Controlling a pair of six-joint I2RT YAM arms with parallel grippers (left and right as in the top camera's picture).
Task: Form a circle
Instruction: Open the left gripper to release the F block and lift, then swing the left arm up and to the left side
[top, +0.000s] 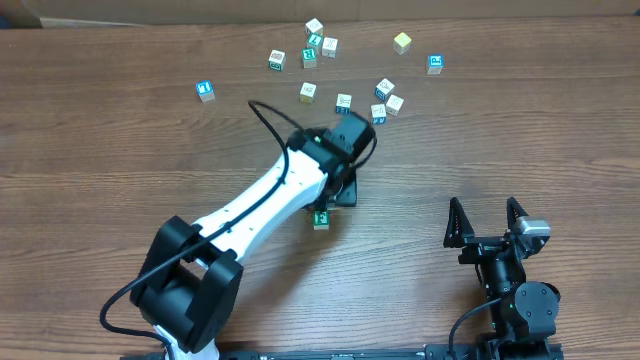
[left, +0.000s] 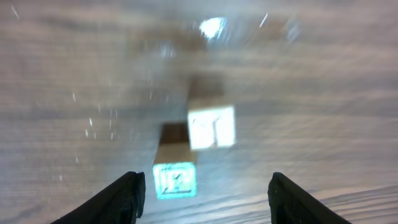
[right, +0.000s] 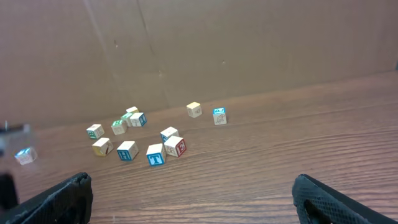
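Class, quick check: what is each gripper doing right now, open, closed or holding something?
Left gripper: open, holding nothing.
Right gripper: open, holding nothing.

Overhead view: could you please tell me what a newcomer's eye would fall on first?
The white left arm stretches across mid-table, its fingers open beside a green cube. Beyond it, loose cubes lie scattered along the far side, forming no ring. The right fingers wait open, near right.
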